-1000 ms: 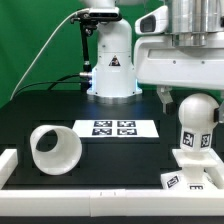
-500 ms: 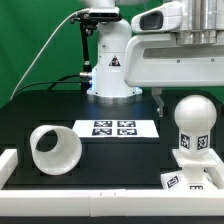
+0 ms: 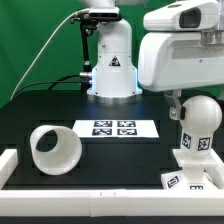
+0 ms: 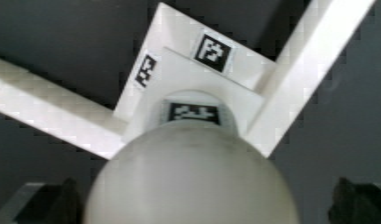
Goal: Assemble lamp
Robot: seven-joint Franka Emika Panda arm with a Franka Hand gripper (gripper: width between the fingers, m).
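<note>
The lamp bulb [image 3: 198, 122] stands upright on the flat square base [image 3: 196, 172] at the exterior view's right. Its round head fills the wrist view [image 4: 190, 175], with the tagged base [image 4: 208, 55] below it. My gripper [image 3: 196, 104] sits around the bulb's head. Its dark fingers [image 4: 41, 202] stand apart on either side, with gaps to the bulb, so it is open and holds nothing. One finger [image 3: 172, 105] shows beside the bulb in the exterior view. The cup-like shade [image 3: 53, 149] lies on its side at the exterior view's left.
The marker board [image 3: 113, 127] lies mid-table in front of the white robot pedestal [image 3: 112, 65]. A raised white border [image 3: 60, 200] runs along the table's near edge and meets a second strip [image 4: 315, 60] in a corner by the base.
The arm and its visible finger have shifted slightly toward the exterior view's right. The bulb stays upright on the base, and the shade has not moved.
</note>
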